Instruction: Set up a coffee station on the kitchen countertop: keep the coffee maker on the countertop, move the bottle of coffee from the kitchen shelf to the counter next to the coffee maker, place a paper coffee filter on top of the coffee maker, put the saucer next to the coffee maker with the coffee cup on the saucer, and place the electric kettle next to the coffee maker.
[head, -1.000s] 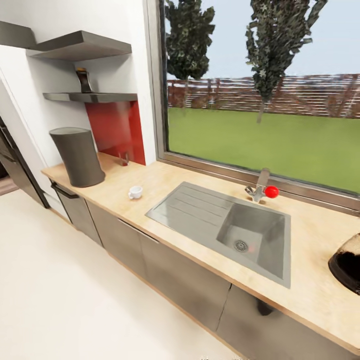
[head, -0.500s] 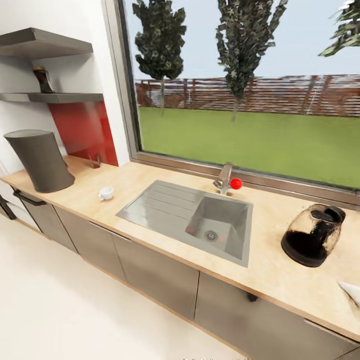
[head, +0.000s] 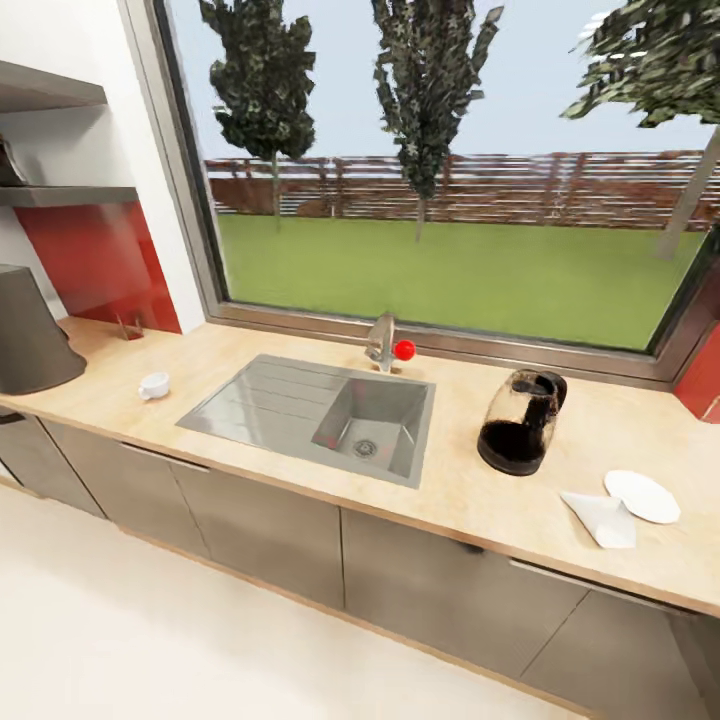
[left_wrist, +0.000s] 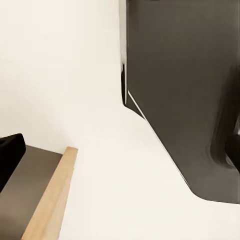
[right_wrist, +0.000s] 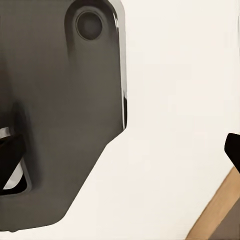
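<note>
On the kitchen countertop: coffee maker far left, coffee cup beside the sink. Electric kettle, paper coffee filter, saucer right. Claw states cannot be told.

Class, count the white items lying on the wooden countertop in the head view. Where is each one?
3: the coffee cup left of the sink; the paper coffee filter and saucer at the right end.
</note>
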